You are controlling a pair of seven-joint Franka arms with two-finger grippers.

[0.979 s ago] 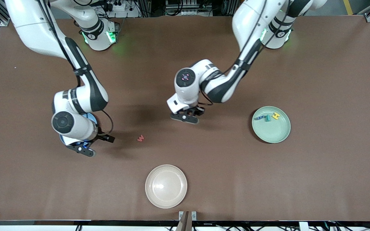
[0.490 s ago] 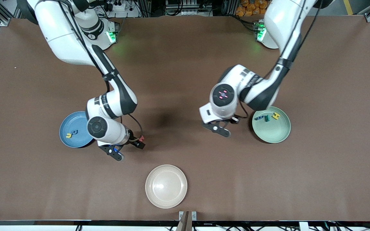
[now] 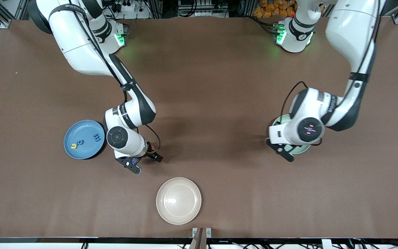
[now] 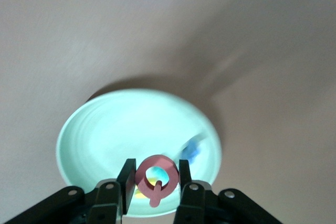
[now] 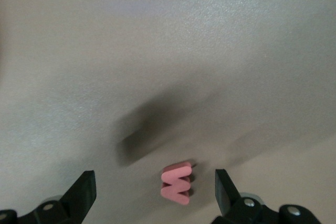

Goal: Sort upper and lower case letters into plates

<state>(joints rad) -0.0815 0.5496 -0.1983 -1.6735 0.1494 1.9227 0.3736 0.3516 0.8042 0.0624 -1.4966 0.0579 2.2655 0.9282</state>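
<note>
I judge it partway done. My left tool (image 4: 153, 176) hangs over the mint plate (image 4: 115, 129) at three o'clock, pinching a red ring letter (image 4: 155, 196). My right tool (image 5: 153, 192), wide, hovers over the red W (image 5: 176, 183) on the surface. The blue plate (image 3: 68, 135) at nine o'clock holds a yellow letter (image 3: 73, 146).

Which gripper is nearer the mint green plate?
Left. The left gripper, shut on a red letter, hangs over the mint green plate; the right gripper is open above the red W, toward the blue plate.
</note>
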